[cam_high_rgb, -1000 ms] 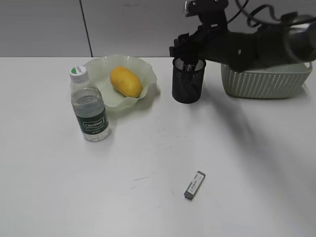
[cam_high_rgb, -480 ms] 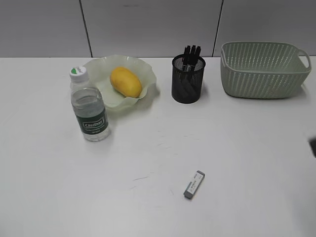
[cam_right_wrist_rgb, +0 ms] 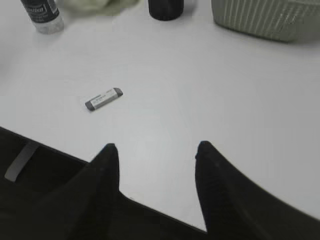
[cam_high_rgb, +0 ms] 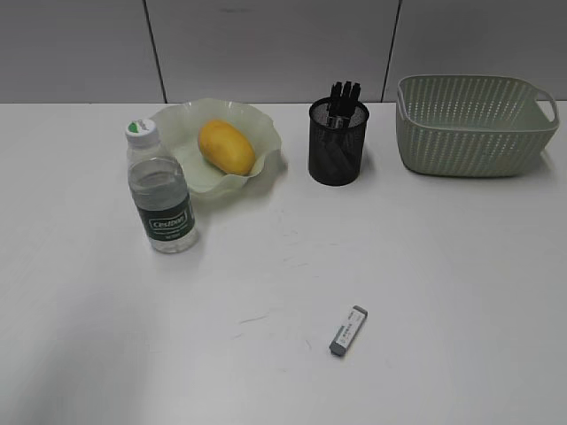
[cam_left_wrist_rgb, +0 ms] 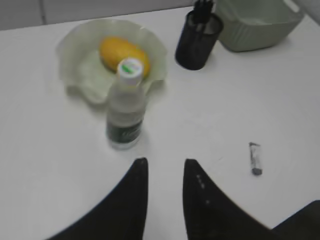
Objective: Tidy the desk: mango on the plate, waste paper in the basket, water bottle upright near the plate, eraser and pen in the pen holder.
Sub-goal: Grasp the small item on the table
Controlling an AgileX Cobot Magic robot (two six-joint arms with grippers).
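On desk (cam_high_rgb: 443, 266): eraser (cam_high_rgb: 348, 330) lying apart, mango (cam_high_rgb: 226, 146) on plate (cam_high_rgb: 266, 133); left end effector (cam_left_wrist_rgb: 165, 167) slightly open, right end effector (cam_right_wrist_rgb: 156, 152) wide open, both empty.

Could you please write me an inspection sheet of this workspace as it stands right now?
Surface: white desk, faint scuff marks near the middle.
Job's things: mango on the plate; water bottle upright beside the plate; pen holder with dark pens inside; eraser lying loose on the desk; basket, contents not visible; waste paper not seen.
Clutter: nothing seen.
Grippers: left end effector open, empty; right end effector open, empty; both above the desk.
Cables: nothing seen.
Surroundings: grey panelled wall behind.
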